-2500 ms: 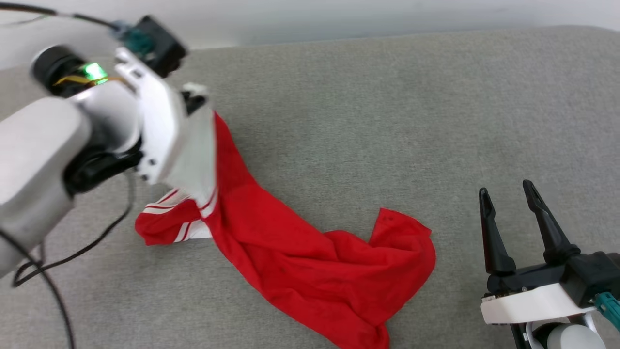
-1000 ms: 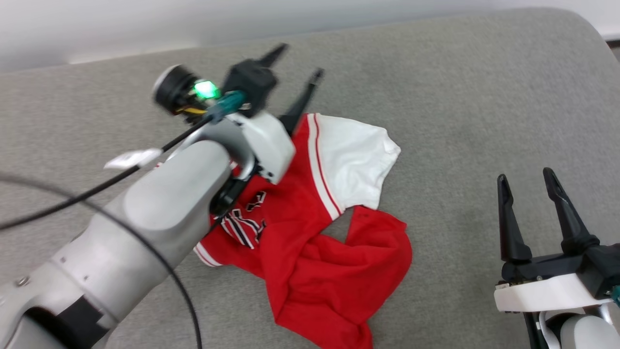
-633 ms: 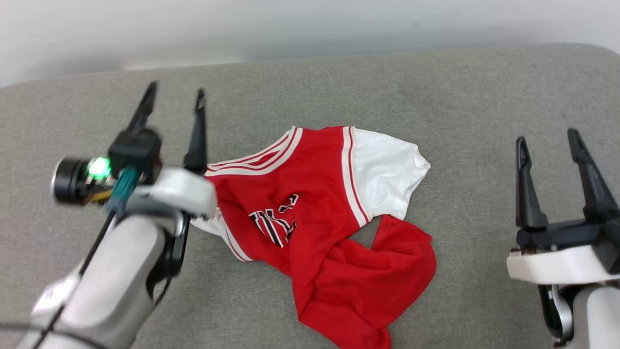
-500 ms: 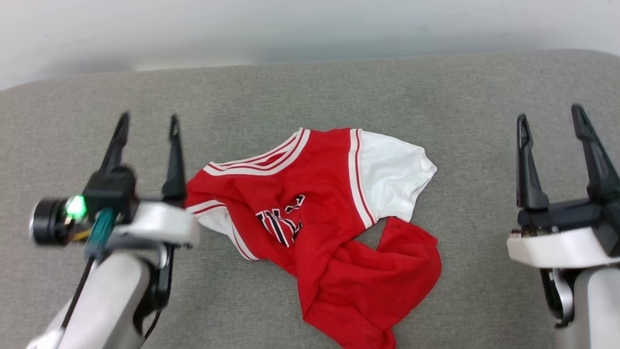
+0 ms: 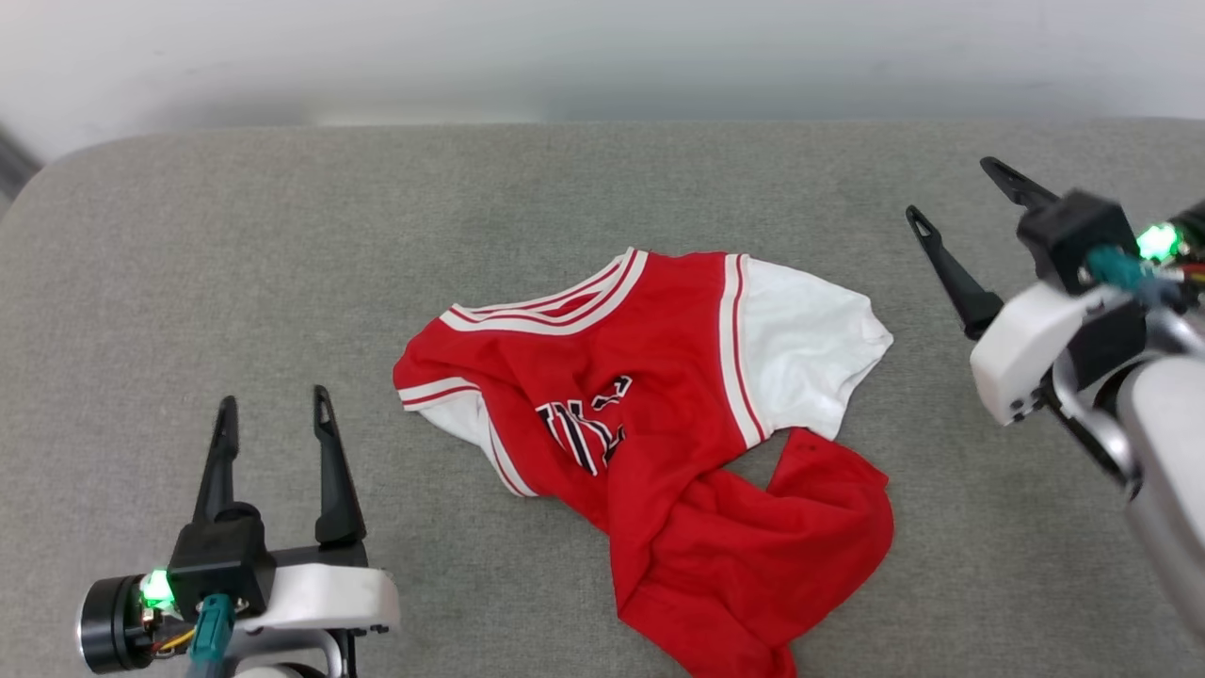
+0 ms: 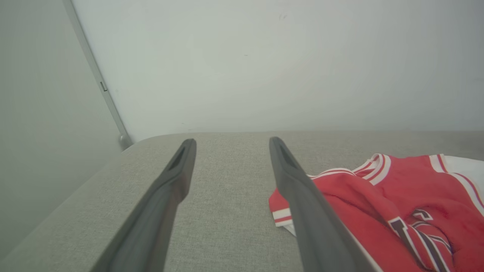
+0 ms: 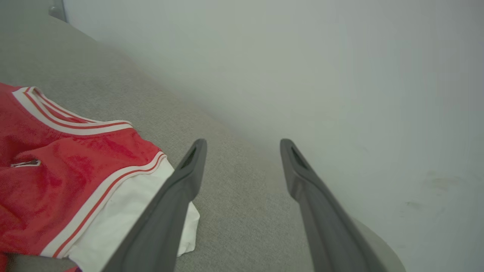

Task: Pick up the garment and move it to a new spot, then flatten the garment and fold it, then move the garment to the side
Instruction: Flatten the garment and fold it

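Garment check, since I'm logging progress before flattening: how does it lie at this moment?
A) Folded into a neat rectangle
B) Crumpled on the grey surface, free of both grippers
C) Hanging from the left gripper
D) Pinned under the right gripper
B: the garment lies rumpled on the grey surface, its lower part bunched, with the left gripper and right gripper apart from it, jaws open.

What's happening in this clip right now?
A two-armed robot is dealing with a red jersey T-shirt, which lies crumpled and partly bunched on a grey cushioned surface. Nothing holds it: the left pincer sits open to its left, the right pincer open beyond its white sleeve, both apart from the cloth. Flattening and folding are not yet done.
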Available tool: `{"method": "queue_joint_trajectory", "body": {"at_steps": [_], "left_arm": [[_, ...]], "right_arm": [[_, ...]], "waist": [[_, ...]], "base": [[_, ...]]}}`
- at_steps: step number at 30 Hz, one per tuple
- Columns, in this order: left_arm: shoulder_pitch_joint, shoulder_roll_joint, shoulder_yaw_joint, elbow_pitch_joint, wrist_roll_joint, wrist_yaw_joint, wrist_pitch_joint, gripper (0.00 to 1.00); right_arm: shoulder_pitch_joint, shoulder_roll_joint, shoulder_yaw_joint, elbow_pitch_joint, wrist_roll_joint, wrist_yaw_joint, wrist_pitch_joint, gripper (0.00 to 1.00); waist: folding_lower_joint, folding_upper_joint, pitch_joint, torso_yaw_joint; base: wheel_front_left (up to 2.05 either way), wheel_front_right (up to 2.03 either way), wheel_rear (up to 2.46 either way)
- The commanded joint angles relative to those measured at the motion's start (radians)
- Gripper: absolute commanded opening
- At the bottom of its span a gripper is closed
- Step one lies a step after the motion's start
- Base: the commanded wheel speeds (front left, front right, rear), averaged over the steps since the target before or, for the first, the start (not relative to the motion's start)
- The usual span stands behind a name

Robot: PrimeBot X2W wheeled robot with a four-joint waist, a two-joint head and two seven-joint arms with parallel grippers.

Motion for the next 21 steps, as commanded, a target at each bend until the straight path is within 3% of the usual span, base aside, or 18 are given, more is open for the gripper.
{"method": "queue_joint_trajectory", "body": {"at_steps": [1,6,12,17,21], "left_arm": [[0.018,-0.015,0.014,-0.006,0.015,-0.008,-0.002,1.00],[0.032,-0.069,0.052,-0.011,0.065,-0.054,-0.002,1.00],[-0.015,-0.128,0.083,-0.014,0.114,-0.112,-0.002,1.00],[-0.058,-0.176,0.103,-0.011,0.146,-0.154,-0.002,1.00],[-0.082,-0.207,0.113,-0.013,0.165,-0.181,-0.002,1.00]], "right_arm": [[-0.048,-0.034,0.043,0.008,0.053,-0.001,0.057,1.00],[-0.192,-0.194,0.298,0.021,0.333,-0.001,0.406,1.00],[-0.361,-0.311,0.460,0.023,0.633,-0.001,0.730,1.00],[-0.470,-0.313,0.534,0.067,0.708,-0.001,0.834,1.00],[-0.508,-0.277,0.570,0.139,0.732,-0.001,0.829,1.00]], "waist": [[0.0001,-0.0001,0.009,0.010],[0.0001,-0.0001,0.048,0.039],[0.0001,-0.0001,0.128,0.082],[0.0001,-0.0001,0.198,0.118],[0.0001,-0.0001,0.245,0.140]], "base": [[0.00,0.00,0.00],[0.00,0.00,0.00],[0.00,0.00,0.00],[0.00,0.00,0.00],[0.00,0.00,0.00]]}}
